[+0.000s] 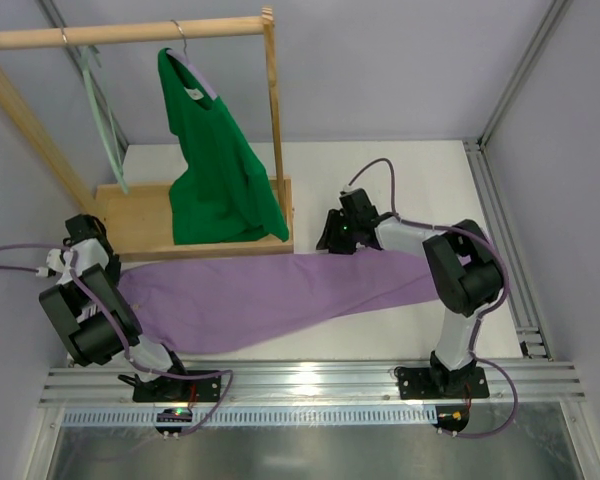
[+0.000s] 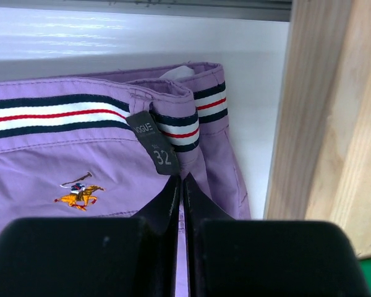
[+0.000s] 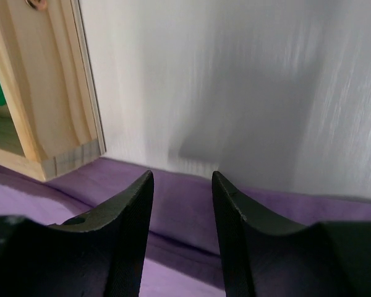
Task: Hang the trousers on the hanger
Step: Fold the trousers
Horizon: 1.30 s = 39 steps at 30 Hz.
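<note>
Trousers (image 1: 280, 295) are laid across the bench (image 1: 410, 180), waistband (image 2: 49, 114) at nine o'clock beneath the closed left claw (image 2: 180, 179), right claw (image 3: 182, 176) half-parted.

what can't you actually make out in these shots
Top view: the left arm covers the waistband end of the trousers, the right arm their leg ends.
Top view: the hanger is too thin to show how it hooks the rail.
Left wrist view: the shut left gripper hides whether it pinches fabric.
Right wrist view: the table is blurred.
</note>
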{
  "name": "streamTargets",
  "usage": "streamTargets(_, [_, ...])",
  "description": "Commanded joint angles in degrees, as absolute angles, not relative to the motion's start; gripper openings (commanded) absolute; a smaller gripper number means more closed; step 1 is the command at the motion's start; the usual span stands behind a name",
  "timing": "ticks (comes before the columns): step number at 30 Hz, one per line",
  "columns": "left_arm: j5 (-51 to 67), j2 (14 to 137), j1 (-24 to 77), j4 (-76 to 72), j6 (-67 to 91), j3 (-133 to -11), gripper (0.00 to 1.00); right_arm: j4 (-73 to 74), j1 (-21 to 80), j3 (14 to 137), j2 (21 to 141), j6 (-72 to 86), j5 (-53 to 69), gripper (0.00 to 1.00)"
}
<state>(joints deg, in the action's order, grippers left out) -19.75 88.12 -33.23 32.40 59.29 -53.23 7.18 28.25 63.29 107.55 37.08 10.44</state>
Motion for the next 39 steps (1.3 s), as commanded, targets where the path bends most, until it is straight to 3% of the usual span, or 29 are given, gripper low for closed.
streamTargets(1, [-24.5, 86.9, -33.3, 35.6, 58.4, -53.5, 0.0, 8.9, 30.0, 57.9, 103.8, 37.8, 7.7, 0.47])
streamTargets(9, [-20.8, 83.1, -33.3, 31.3, 57.7, -50.5, 0.0, 9.0, 30.1, 50.1, 96.2, 38.2, 5.3, 0.46])
streamTargets(19, [-14.2, 82.1, -33.4, 22.6, 61.9, -50.1, 0.01, 21.3, 29.6, 67.0, 99.6, 29.8, -2.2, 0.47])
streamTargets(22, [-13.4, 84.0, -33.3, 27.9, 61.0, -52.8, 0.2, 24.1, 29.3, 69.3, 99.1, 29.1, -3.6, 0.47])
streamTargets(23, [-13.3, 84.1, -33.3, 29.3, 59.9, -53.7, 0.35, 24.9, 29.3, 69.7, 98.3, 29.1, -3.9, 0.47])
streamTargets(26, [-13.4, 80.7, -33.4, 33.6, 57.2, -56.3, 0.53, 27.0, 29.1, 67.9, 94.4, 29.6, -2.7, 0.47])
streamTargets(29, [-14.8, 76.2, -33.2, 37.0, 55.2, -57.7, 0.64, 25.1, 29.4, 62.6, 90.5, 31.0, 3.0, 0.47])
streamTargets(33, [-18.7, 68.1, -32.4, 42.6, 54.6, -57.9, 0.63, 23.6, 30.3, 58.3, 86.8, 32.8, 6.7, 0.47])
streamTargets(39, [-12.6, 62.5, -28.9, 40.1, 57.0, -47.7, 0.56, 14.4, 34.5, 55.9, 86.8, 25.7, 11.8, 0.43])
